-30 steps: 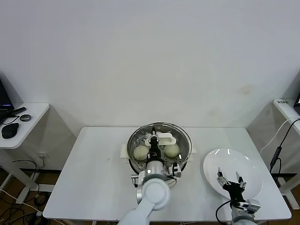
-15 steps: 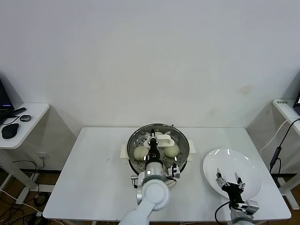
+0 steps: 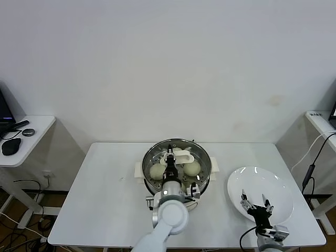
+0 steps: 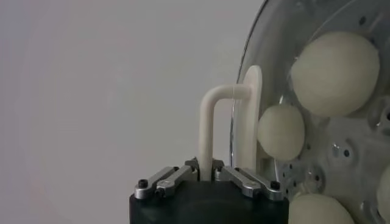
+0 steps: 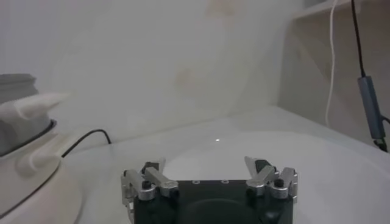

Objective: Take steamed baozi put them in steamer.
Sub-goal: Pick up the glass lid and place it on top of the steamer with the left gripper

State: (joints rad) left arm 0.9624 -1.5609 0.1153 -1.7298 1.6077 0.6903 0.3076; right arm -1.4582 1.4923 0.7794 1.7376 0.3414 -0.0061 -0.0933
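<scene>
The steamer (image 3: 148,160) stands mid-table, a shiny steel pot on a white base. Through the round glass lid I see pale baozi inside: one on the left (image 3: 158,170), one on the right (image 3: 192,168). In the left wrist view four baozi show through the glass (image 4: 335,73), (image 4: 280,131), (image 4: 317,210). My left gripper (image 3: 170,163) is shut on the lid's white handle (image 4: 210,122) and holds the lid over the pot. My right gripper (image 3: 254,200) is open and empty, low over the white plate (image 3: 262,181).
The plate (image 5: 274,146) is bare and lies right of the steamer, near the table's right edge. The steamer's white base and black cord (image 5: 91,137) show in the right wrist view. A side desk (image 3: 26,136) stands at far left.
The lid has come down a little closer over the steamer, still held by my left gripper. My right gripper has drifted slightly toward the table's front edge.
</scene>
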